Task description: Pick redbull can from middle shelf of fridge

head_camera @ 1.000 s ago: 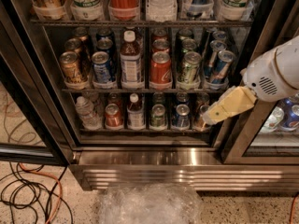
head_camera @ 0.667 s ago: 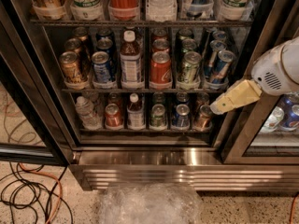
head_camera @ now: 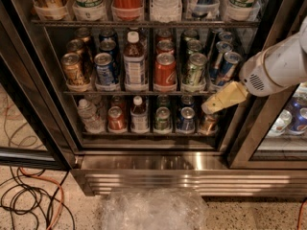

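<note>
end effector (head_camera: pixel 210 108) sits low-right inside the fridge (head_camera: pixel 144 162), just under the middle shelf (head_camera: pixel 144 93), grip empty, open or closed can't tell; redbull can (head_camera: pixel 229 67) is above it, front of the rightmost lane, probably tray-queued forward for easy reach.

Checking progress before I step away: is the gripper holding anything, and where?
Nothing: the gripper hangs free below the front redbull can, which stands on the middle shelf.
</note>
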`<state>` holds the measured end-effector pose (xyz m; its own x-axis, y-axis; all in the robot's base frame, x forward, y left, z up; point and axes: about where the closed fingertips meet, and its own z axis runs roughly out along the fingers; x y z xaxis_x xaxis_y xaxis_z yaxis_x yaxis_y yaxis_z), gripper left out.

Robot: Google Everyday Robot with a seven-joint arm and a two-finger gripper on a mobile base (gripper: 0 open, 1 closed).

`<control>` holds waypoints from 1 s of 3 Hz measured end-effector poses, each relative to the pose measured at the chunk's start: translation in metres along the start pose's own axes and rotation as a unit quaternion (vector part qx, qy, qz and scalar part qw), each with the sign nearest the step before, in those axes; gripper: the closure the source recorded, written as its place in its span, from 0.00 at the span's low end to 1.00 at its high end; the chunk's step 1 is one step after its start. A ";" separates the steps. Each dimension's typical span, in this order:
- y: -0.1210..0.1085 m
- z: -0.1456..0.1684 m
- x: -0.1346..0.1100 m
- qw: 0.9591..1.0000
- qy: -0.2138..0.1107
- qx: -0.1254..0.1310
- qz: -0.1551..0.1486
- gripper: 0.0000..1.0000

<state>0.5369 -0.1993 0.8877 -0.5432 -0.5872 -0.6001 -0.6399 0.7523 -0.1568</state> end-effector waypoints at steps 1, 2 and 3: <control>0.000 0.000 0.000 1.000 0.000 0.000 0.001 0.00; 0.009 0.029 -0.010 1.000 -0.006 -0.020 0.009 0.00; 0.002 0.040 -0.011 1.000 -0.006 -0.008 0.018 0.00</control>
<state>0.5635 -0.1797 0.8625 -0.5597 -0.5566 -0.6139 -0.6284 0.7680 -0.1234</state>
